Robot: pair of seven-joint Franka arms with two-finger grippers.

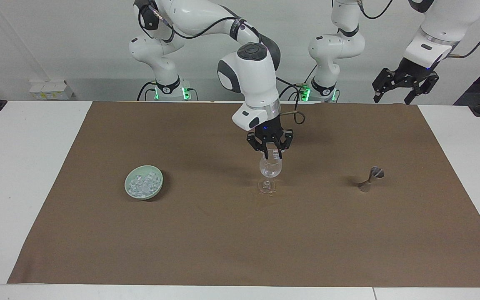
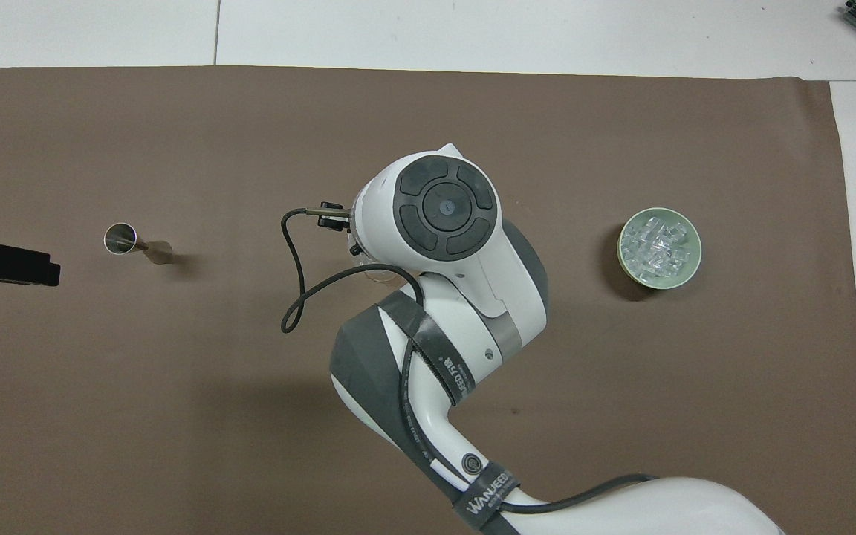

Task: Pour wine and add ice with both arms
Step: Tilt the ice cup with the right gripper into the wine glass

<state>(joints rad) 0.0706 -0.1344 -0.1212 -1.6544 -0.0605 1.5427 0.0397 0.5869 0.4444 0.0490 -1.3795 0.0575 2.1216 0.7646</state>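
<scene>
**Facing view — right end effector over the wine glass**

My right end effector (image 1: 270, 155) hangs just above the wine glass (image 1: 270, 168) at mid-bench, fingers slightly parted, gripping nothing I can see — placed to drop ice in. The ice (image 1: 143, 183) sits in its green bowl (image 1: 156, 187) toward my right arm's end. My left end effector (image 1: 404, 83) waits wide open.

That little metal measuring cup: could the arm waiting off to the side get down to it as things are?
Probably yes. The metal measuring cup stands alone toward the left arm's end of the table; the left gripper, open, hangs above that end, and the right gripper is over the wine glass.
</scene>
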